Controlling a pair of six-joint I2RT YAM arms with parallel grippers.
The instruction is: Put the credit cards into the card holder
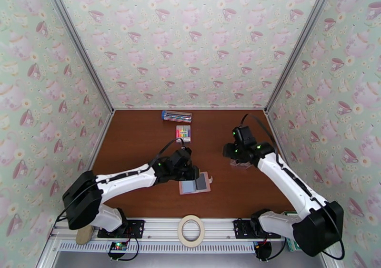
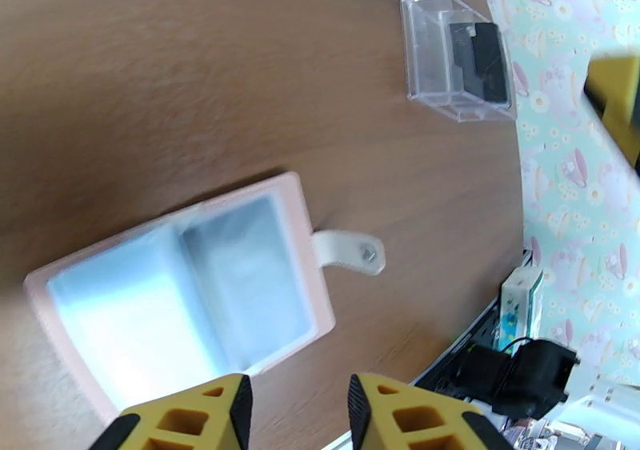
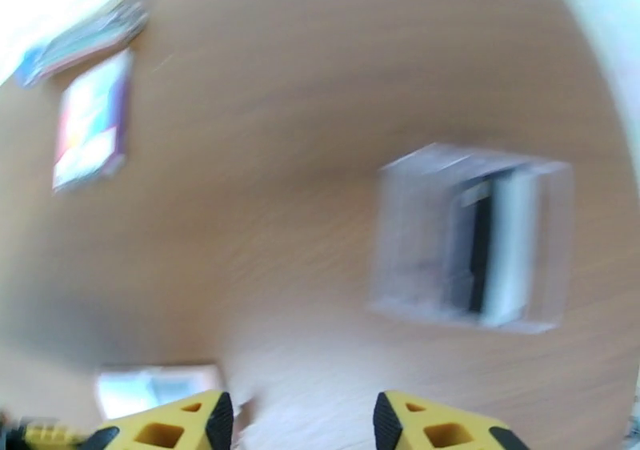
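The pink card holder (image 1: 195, 184) lies open on the table, its grey-blue pockets facing up (image 2: 184, 283) and its snap tab (image 2: 350, 251) sticking out to the side. My left gripper (image 1: 193, 172) hovers at the holder's edge, open (image 2: 298, 411), with nothing between its yellow fingers. The credit cards (image 2: 480, 59) stand on edge inside a small clear box (image 1: 240, 163), dark and pale ones together (image 3: 488, 243). Just above that box, my right gripper (image 1: 236, 155) is open and empty (image 3: 304, 423); its wrist view is blurred.
A pack of rainbow markers (image 1: 183, 133) and a long clear pen box (image 1: 176, 116) lie at the back of the table. A roll of tape (image 1: 191, 231) rests on the front rail. Patterned walls close in on three sides.
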